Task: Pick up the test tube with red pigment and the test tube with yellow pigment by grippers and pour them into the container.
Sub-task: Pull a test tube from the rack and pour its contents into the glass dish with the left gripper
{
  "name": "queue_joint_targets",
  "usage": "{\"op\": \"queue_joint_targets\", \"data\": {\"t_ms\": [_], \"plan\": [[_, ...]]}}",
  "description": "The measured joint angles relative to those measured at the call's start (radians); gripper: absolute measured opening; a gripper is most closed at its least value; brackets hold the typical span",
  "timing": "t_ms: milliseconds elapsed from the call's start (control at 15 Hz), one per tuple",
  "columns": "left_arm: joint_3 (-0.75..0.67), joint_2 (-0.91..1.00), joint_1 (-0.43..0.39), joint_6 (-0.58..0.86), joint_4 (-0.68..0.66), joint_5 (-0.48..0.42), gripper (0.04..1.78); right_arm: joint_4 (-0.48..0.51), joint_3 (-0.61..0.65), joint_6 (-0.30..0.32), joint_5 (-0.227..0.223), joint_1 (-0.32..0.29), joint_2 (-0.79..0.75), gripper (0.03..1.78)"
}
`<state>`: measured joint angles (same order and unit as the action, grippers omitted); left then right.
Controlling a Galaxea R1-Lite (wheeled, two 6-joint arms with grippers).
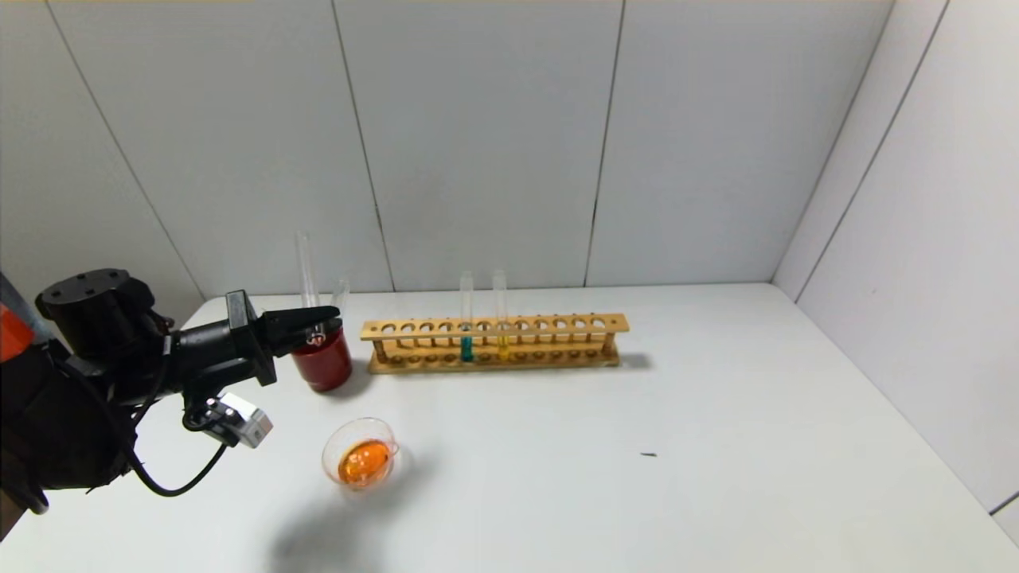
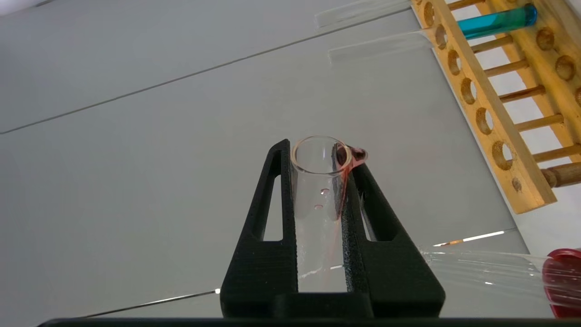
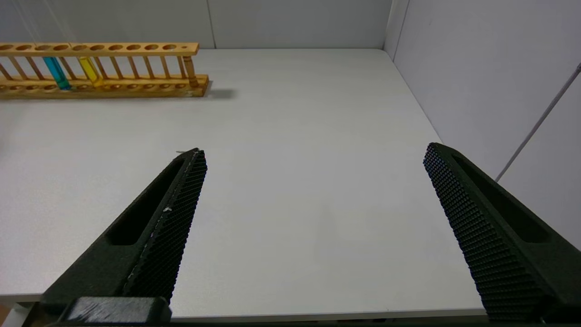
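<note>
My left gripper (image 1: 318, 320) is shut on the red-pigment test tube (image 1: 307, 274). I hold it tipped on its side in front of the dark red cup (image 1: 322, 362). In the left wrist view the tube (image 2: 320, 195) sits between my fingers (image 2: 268, 200), nearly empty, with red streaks and drops inside. The clear glass container (image 1: 361, 455) stands in front of the cup and holds orange liquid. The yellow-pigment test tube (image 1: 501, 318) stands in the wooden rack (image 1: 493, 328); it also shows in the right wrist view (image 3: 91, 70). My right gripper (image 3: 313, 156) is open and empty, high over the table's near right.
A teal-liquid tube (image 1: 466, 322) stands in the rack beside the yellow one. A second clear tube (image 1: 341, 296) leans in the red cup. A small dark speck (image 1: 649, 454) lies on the white table. Wall panels close off the back and right.
</note>
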<state>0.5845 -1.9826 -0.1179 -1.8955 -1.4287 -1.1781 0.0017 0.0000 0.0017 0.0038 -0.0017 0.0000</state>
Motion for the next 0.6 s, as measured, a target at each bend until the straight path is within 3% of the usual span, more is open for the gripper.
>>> {"op": "queue_joint_targets", "data": {"t_ms": [267, 600], "plan": [[-0.003, 0.001, -0.001, 0.026, -0.007, 0.036, 0.32, 0.0, 0.0, 0.0, 0.0, 0.0, 0.0, 1.75], [-0.006, 0.05, -0.002, 0.251, -0.09, 0.256, 0.32, 0.0, 0.0, 0.0, 0.0, 0.0, 0.0, 1.75]]}}
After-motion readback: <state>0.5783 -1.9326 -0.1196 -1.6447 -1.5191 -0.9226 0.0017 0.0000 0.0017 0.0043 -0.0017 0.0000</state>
